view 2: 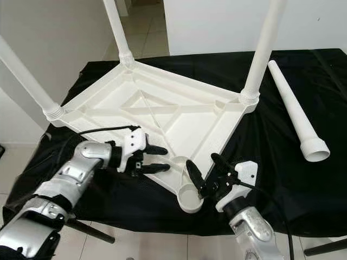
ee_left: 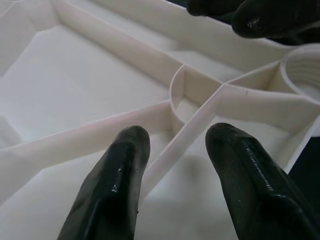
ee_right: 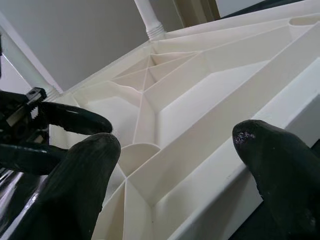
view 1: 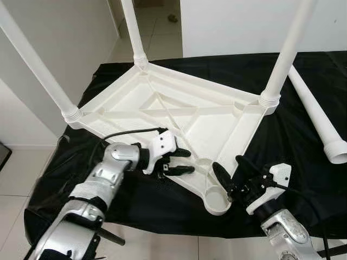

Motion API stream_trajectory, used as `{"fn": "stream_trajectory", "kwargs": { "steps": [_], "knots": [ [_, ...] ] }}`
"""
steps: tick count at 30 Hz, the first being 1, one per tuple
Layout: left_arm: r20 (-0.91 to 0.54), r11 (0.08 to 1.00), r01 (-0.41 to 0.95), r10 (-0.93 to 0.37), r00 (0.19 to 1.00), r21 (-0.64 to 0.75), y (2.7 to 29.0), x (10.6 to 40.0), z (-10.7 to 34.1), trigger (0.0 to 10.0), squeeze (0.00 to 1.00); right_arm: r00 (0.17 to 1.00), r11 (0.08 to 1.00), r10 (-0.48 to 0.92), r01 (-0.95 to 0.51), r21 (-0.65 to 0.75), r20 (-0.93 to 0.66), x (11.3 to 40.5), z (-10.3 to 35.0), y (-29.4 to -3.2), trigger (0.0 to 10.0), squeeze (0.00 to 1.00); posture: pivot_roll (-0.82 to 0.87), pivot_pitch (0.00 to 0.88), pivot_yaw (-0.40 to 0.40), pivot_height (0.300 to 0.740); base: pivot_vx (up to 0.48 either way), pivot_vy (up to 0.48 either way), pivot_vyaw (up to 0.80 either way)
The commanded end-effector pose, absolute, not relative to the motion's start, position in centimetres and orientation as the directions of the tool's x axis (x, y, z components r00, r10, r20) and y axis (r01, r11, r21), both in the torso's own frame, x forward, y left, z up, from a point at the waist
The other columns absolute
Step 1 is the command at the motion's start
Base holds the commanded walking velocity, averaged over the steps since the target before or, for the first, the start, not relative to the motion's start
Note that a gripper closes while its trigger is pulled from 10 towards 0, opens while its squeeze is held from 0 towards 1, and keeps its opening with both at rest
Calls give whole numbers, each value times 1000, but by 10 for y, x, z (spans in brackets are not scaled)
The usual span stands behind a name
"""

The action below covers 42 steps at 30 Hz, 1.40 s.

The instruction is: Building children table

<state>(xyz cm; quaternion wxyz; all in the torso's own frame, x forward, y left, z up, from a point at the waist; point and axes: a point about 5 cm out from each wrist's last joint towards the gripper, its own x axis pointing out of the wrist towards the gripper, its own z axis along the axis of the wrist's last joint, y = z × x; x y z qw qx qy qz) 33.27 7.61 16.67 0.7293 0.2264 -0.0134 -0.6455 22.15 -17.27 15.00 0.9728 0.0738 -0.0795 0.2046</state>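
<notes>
The white tabletop (view 1: 179, 119) lies upside down on a black cloth (view 1: 293, 135), three legs (view 1: 282, 54) standing up from its corners. A fourth leg (view 1: 317, 116) lies loose on the cloth to the right. The left gripper (view 1: 181, 161) is open, its fingers (ee_left: 115, 190) straddling a rib at the near edge. The right gripper (view 1: 230, 170) is open too, spread across the near corner beside the empty socket (view 1: 216, 199).

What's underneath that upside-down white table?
A black cloth lies spread under the upturned table, and the loose leg rests on it too. Whatever supports the cloth is mostly covered; only its dark legs show below the near edge.
</notes>
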Motion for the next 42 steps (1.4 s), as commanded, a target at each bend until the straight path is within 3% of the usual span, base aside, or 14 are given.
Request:
{"fn": "stream_trajectory", "kwargs": {
  "steps": [1,5,12,29,33,36,42],
  "knots": [
    [-365,-126,941,-931,-2,315,77,323,163,10000,0,928,927,320,-348,138,188,220,147,-179,10000,0,-63,122,156,740,0,0,0],
    [-418,-127,916,-907,48,380,76,328,161,10000,0,970,975,119,-155,161,214,219,147,-200,10000,0,-64,121,153,740,0,0,0],
    [-449,-72,899,-882,145,432,71,334,152,10000,0,975,987,-9,-27,156,222,209,145,-207,10000,0,-80,116,157,740,0,0,0],
    [-467,-28,835,-839,278,549,56,350,156,10000,0,973,982,-36,-9,190,230,208,143,-196,10000,0,-97,113,173,740,0,0,0],
    [-475,24,815,-802,362,579,54,358,155,10000,0,972,980,-30,-18,197,235,209,144,-193,10000,0,-96,118,169,740,0,0,0],
    [-428,117,777,-779,458,618,50,367,161,10000,0,971,978,-22,-29,207,238,209,145,-190,10000,0,-98,123,167,740,0,0,0],
    [-431,124,761,-761,485,637,50,370,161,10000,0,972,978,-17,-33,207,235,208,145,-189,10000,0,-102,125,168,740,0,0,0]
  ]
}}
